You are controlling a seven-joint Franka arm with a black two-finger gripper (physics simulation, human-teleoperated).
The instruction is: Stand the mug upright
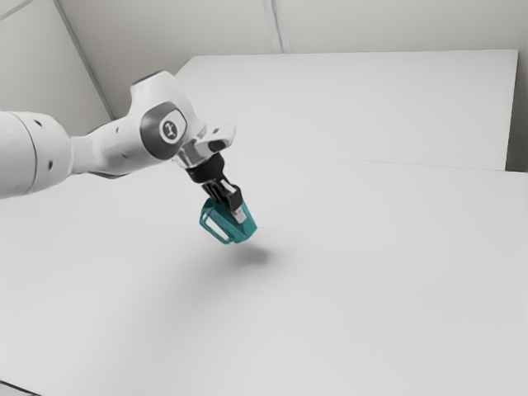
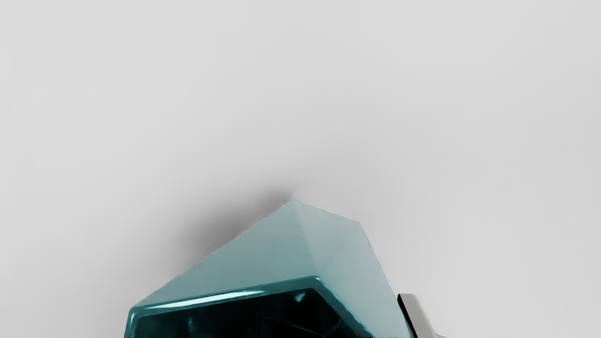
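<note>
Fingers (image 1: 240,215) are clamped on the mug (image 1: 236,230), as far as its hanging there lets one judge; one of them lies against the outside of its wall. The mug is directly beyond them, aloft over the surface (image 1: 355,280), its shadow (image 1: 252,256) cast below. What the coming move turns on is its long axis: this slants roughly along the hand's own line, mouth back toward the hand, base downward and toward the exterior view's right. The handle (image 1: 213,234) is on the side toward the exterior view's left. Standing it up, I judge, calls for swinging that axis plumb and bringing the base flat onto the surface. Count: one mug, one handle, one arm (image 1: 107,153), one surface.
</note>
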